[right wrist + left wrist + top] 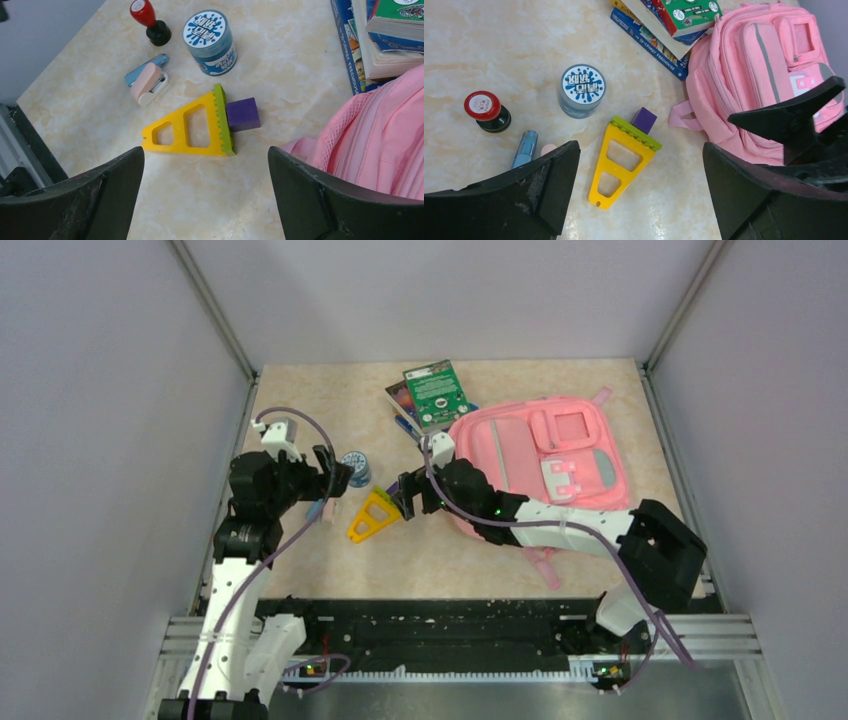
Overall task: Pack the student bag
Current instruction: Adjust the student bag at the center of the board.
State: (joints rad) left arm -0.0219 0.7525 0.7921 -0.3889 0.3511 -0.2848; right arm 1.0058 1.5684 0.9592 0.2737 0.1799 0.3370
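Here the student bag (385,140) lies just beside the right end effector (206,152), spread wide.

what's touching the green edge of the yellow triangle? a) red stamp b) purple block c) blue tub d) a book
b: the purple block sits flush against the triangle's green edge, while the stamp, tub and books lie apart from it.
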